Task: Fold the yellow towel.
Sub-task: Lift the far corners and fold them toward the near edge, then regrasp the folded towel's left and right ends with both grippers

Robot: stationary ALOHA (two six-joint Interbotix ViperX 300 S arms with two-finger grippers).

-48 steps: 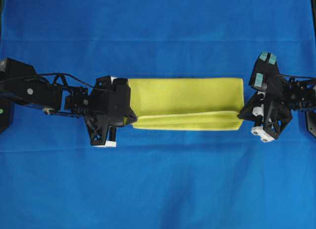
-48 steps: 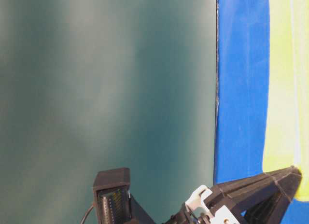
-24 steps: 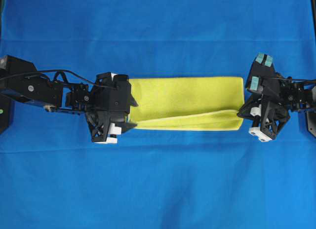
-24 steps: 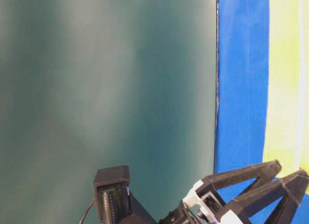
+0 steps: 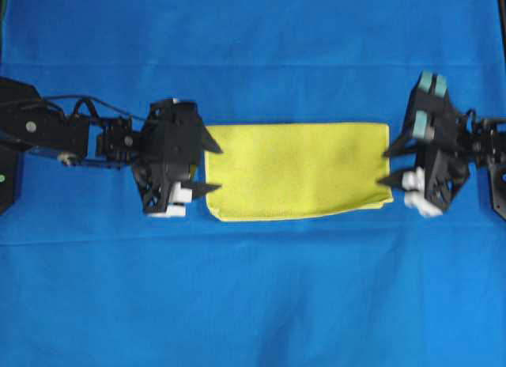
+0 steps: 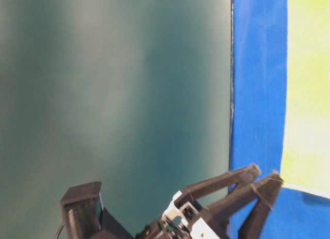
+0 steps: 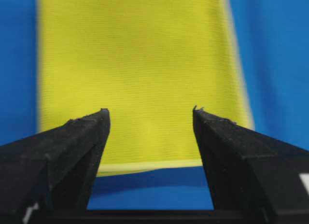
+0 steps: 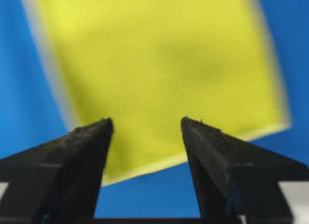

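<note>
In the overhead view the yellow towel [image 5: 298,172] lies flat as a wide rectangle at the centre of the frame, resting on the blue cloth [image 5: 253,304] that covers the whole work surface. Its lower right corner juts out slightly past the right edge, and a paler hem runs along the bottom edge. The left gripper [image 5: 213,168] sits at the towel's left end, in the middle left of the frame, with its two black fingers spread apart and pointing toward the towel, their tips just at the short edge and holding nothing. The right gripper [image 5: 388,167] sits at the towel's right end, in the middle right of the frame, likewise spread wide, its tips just beside the short edge and empty. The left wrist view shows the towel [image 7: 140,74] filling the upper middle of the frame, its hemmed near edge lying across the gap between the two open fingers [image 7: 82,137]. The right wrist view shows the towel [image 8: 159,74] tilted in the frame and somewhat blurred, its near edge again between the parted fingers [image 8: 212,151]. In the table-level view a strip of towel [image 6: 309,89] appears at the far right, with a spread black gripper at the bottom centre.
</note>
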